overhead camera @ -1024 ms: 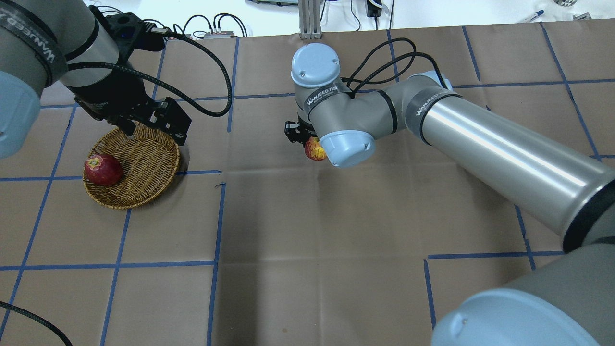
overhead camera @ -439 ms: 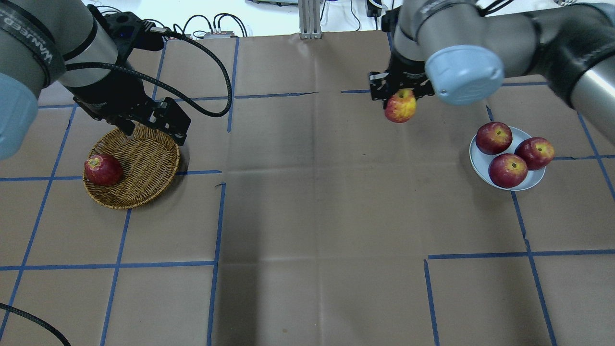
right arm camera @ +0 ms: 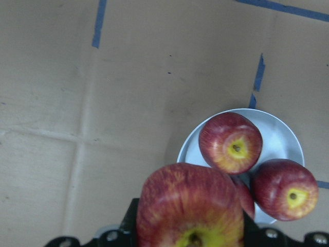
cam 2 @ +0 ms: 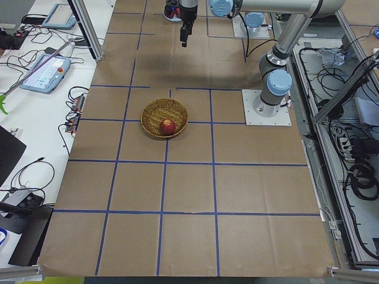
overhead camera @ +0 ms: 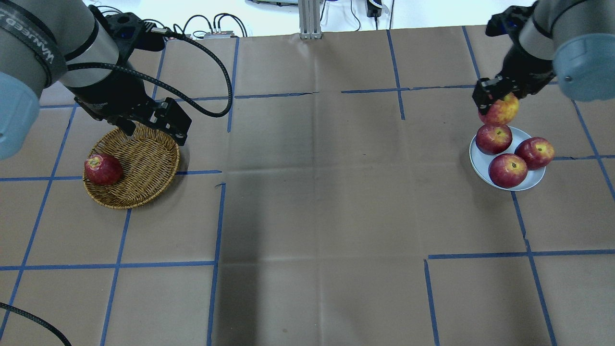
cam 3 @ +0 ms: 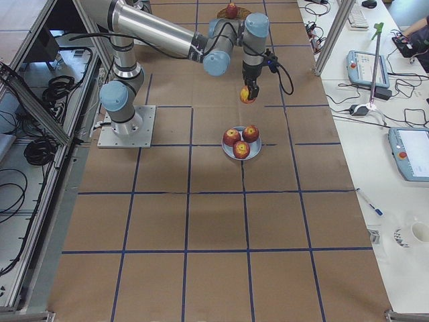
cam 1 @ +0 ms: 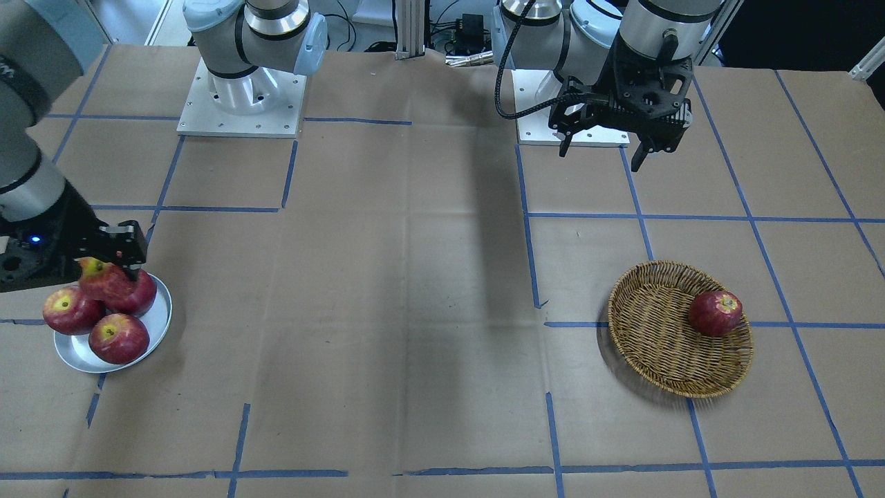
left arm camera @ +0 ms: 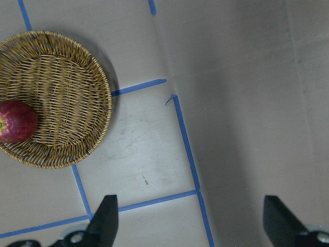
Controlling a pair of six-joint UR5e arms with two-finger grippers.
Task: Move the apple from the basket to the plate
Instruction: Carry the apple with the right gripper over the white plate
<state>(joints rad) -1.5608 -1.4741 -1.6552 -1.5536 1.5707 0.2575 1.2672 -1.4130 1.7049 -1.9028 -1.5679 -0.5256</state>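
Overhead exterior is showing you the right gripper (overhead camera: 498, 99) pinching the apple (overhead camera: 500, 111) between its fingers, yellow patch out. It is hanging in the air near the 12 o'clock rim of the plate (overhead camera: 532, 181), not yet resting on anything. The side view from the robot's right suggests it is riding well above the plate.

What you are facing is a crowded landing. Three red apples are already sitting on the plate, at about 11 o'clock (overhead camera: 493, 138), 3 o'clock (overhead camera: 534, 153) and 6 o'clock (overhead camera: 507, 170). Only thin slivers of bare metal are showing. If you are releasing over the 11 o'clock apple, the held one is likely to be rolling off it and over the shallow rim onto the table. If you are pressing down into a gap, you are risking shoving a neighbour off, or sliding the plate itself.

Over on the other side, the left gripper (overhead camera: 153, 130) is hovering with its fingers spread wide and empty at the 12 o'clock rim of the basket (overhead camera: 144, 163). One dark red apple (overhead camera: 102, 169) is lying in it at 9 o'clock.
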